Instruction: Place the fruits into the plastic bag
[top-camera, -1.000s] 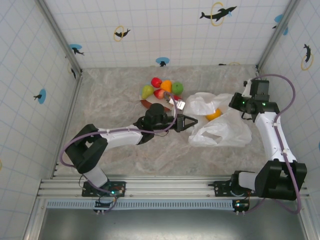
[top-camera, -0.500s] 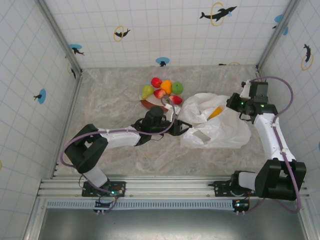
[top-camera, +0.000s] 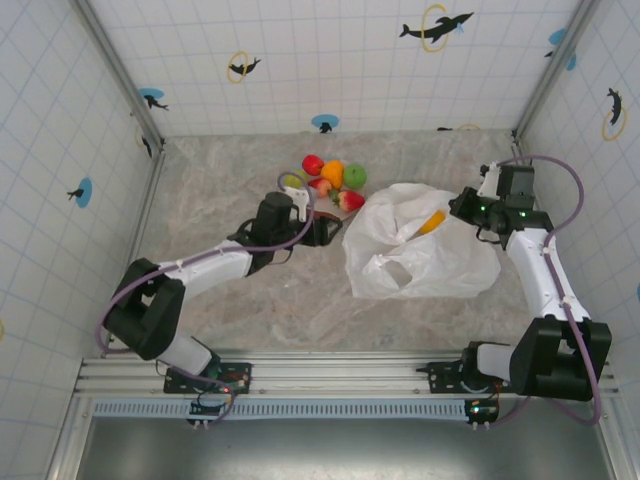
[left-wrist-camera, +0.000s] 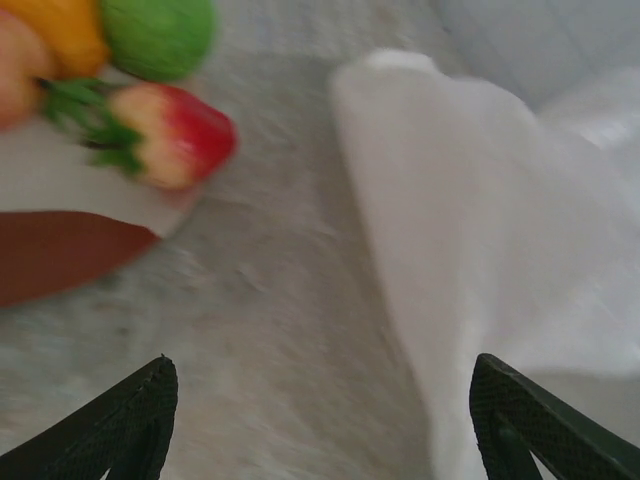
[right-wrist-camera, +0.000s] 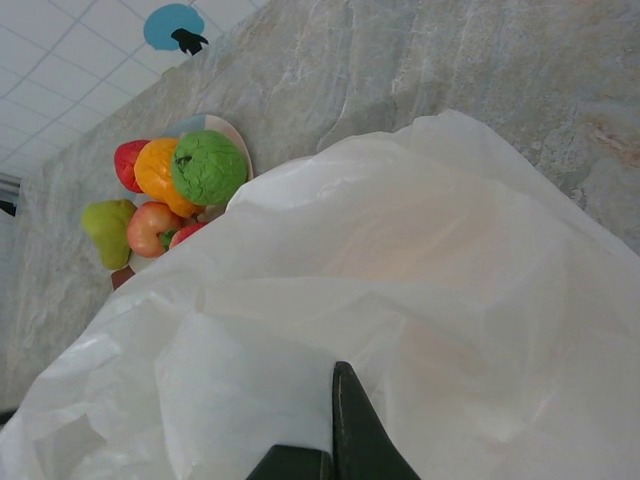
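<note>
The fruits (top-camera: 333, 181) lie heaped on a small plate: a green apple (right-wrist-camera: 207, 167), an orange (right-wrist-camera: 158, 170), a red apple (right-wrist-camera: 128, 163), a pear (right-wrist-camera: 108, 228) and a strawberry (left-wrist-camera: 170, 145). One more orange fruit (top-camera: 430, 222) shows through the plastic bag (top-camera: 415, 255), which lies crumpled to the right of the plate. My left gripper (top-camera: 327, 230) hovers open and empty between plate and bag, its fingers (left-wrist-camera: 130, 430) wide apart over bare table. At the bag's far right edge, my right gripper (top-camera: 470, 207) is shut on the film, with its fingers (right-wrist-camera: 355, 430) pressed together.
The reddish-brown plate (left-wrist-camera: 50, 265) with a pale centre sits behind the left gripper. Tiled walls with metal corner posts (top-camera: 120, 75) enclose the marbled table (top-camera: 250, 300). The arm bases stand along the near rail.
My left gripper has opened, let go of the bag's left edge and drawn back left toward the plate. The bag has spread leftward and settled. The right gripper barely moved.
</note>
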